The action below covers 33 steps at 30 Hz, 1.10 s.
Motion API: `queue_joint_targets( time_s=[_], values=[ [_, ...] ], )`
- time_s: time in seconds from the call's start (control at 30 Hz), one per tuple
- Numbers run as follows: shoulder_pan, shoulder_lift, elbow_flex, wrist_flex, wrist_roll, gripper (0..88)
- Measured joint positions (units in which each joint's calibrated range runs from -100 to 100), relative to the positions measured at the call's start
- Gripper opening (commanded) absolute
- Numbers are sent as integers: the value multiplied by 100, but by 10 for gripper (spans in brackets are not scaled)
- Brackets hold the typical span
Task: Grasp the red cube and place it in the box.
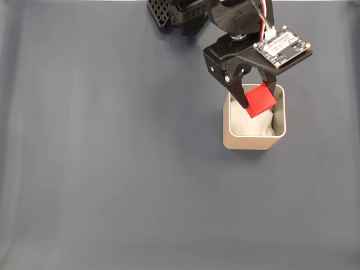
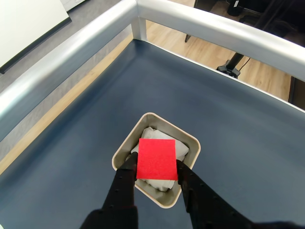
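Red cube (image 2: 157, 159) is clamped between the black fingers of the gripper (image 1: 257, 102), hanging directly above the beige box (image 1: 252, 143) and its white wadding (image 2: 180, 149). Grasp and carry look done; release remains.

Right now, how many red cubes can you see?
1. The red cube is held between the fingers of the gripper, above the box and its white wadding. Nothing suggests another is hidden.
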Motion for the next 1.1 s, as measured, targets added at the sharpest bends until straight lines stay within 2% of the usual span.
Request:
queue_joint_targets(
  time_s=[0.43,1.1],
  values=[
    [135,-45,128,-252,-147,433],
    [248,-45,137,-325,-142,475]
  ],
)
